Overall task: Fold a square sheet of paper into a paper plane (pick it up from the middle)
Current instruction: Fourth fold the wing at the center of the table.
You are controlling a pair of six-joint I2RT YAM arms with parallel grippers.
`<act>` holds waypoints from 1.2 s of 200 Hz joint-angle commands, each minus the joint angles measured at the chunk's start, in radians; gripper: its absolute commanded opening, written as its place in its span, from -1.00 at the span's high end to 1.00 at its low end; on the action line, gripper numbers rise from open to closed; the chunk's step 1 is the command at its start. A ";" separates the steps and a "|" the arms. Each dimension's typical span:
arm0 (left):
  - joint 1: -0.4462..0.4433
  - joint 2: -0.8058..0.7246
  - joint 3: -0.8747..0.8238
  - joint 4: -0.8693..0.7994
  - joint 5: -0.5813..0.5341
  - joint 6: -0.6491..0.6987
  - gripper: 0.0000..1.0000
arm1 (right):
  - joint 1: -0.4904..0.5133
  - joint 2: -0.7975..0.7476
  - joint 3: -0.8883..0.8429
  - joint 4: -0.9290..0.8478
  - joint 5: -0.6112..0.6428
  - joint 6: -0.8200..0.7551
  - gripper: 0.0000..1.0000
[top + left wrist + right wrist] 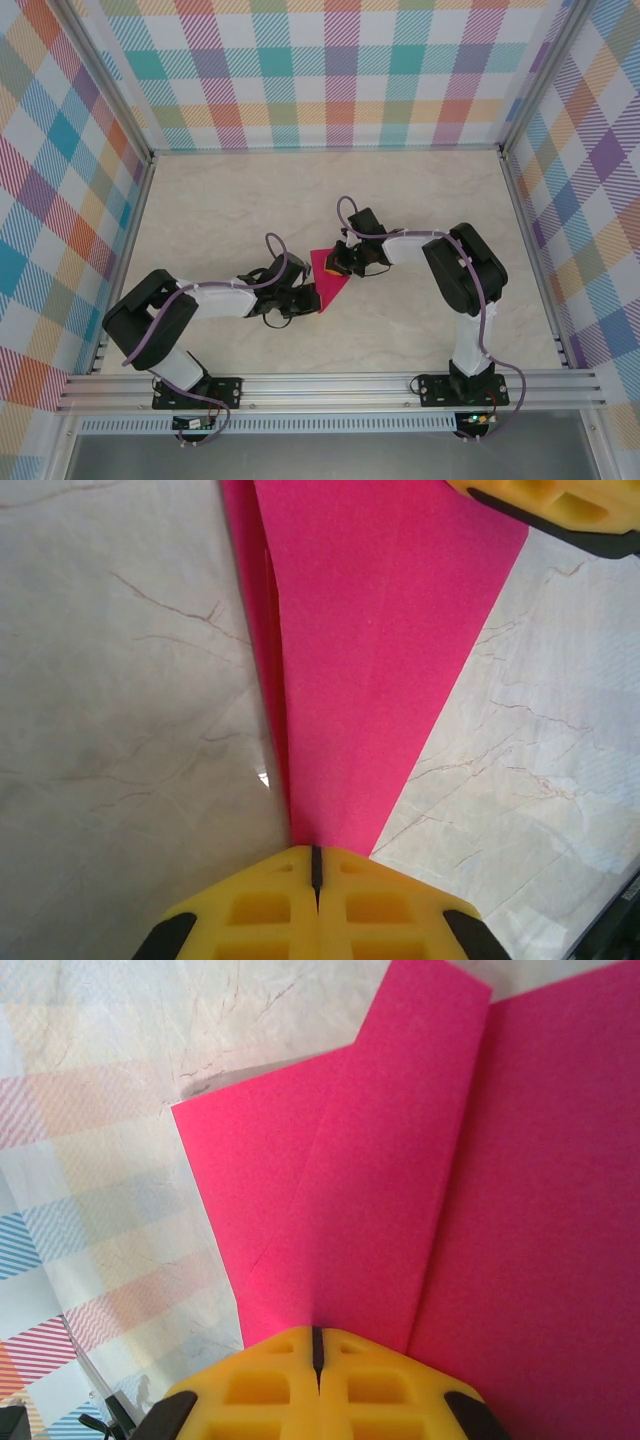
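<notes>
Both jaws tight on paper plane (328,280)

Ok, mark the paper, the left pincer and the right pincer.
paper (380,660), left wrist view, middle of its flat face.
left pincer (316,865), left wrist view, seam between fingertips.
right pincer (316,1345), right wrist view, seam between fingertips.

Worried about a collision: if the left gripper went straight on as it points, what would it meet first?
The folded pink paper that the left gripper is shut on lies straight ahead. Beyond it, the right gripper sits slightly off that line; depth is unclear, so contact is only possible.
</notes>
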 commanded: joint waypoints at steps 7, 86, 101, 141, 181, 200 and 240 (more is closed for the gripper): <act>-0.010 -0.072 0.022 -0.011 -0.023 -0.014 0.94 | 0.001 0.085 -0.040 -0.137 0.110 -0.020 0.98; -0.003 0.005 0.044 0.052 -0.066 -0.013 0.94 | 0.001 0.094 -0.045 -0.130 0.104 -0.018 0.98; -0.002 0.031 0.047 0.086 -0.043 -0.021 0.95 | 0.000 0.097 -0.045 -0.128 0.102 -0.018 0.98; -0.005 0.059 0.025 0.126 0.001 -0.046 0.94 | 0.001 0.102 -0.045 -0.126 0.099 -0.015 0.98; -0.020 0.056 -0.011 0.110 0.004 -0.051 0.95 | 0.001 0.104 -0.048 -0.126 0.102 -0.011 0.98; -0.028 0.056 -0.034 0.094 -0.003 -0.047 0.94 | 0.001 0.105 -0.050 -0.126 0.103 -0.009 0.98; -0.049 0.067 -0.053 0.107 0.001 -0.061 0.95 | 0.001 0.111 -0.048 -0.129 0.104 -0.006 0.98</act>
